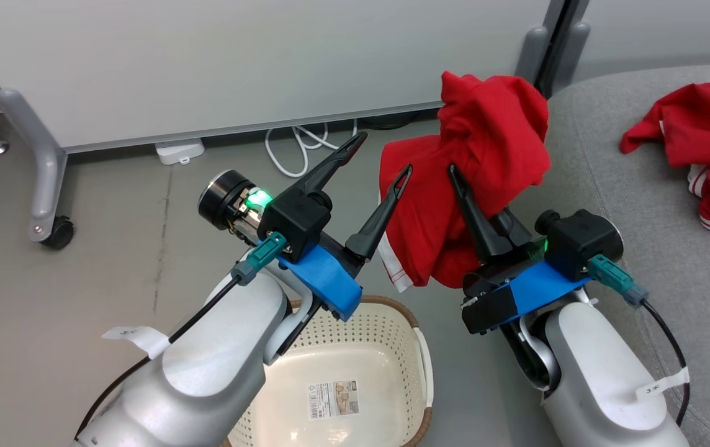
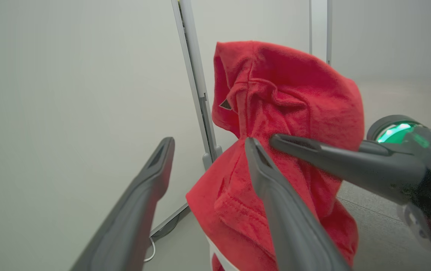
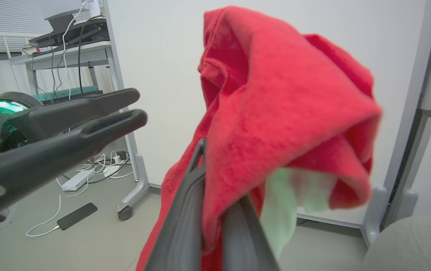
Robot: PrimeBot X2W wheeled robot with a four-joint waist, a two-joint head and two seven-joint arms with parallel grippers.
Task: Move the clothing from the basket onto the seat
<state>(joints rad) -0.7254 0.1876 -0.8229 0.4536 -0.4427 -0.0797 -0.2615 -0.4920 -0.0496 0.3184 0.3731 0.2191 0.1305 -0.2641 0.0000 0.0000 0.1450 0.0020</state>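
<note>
Pale forearm point(image 1: 218, 360) in the foreground, my left gripper point(image 1: 385, 152) stands wide and empty just beside a red garment point(image 1: 485, 136), which my right gripper point(image 1: 457, 177) pinches shut, aloft between basket point(image 1: 395, 320) and seat point(image 1: 615, 161). A second garment point(image 1: 702, 136) already lies on the seat; the basket shows a bare base. By my reckoning, only this last drop remains.
</note>
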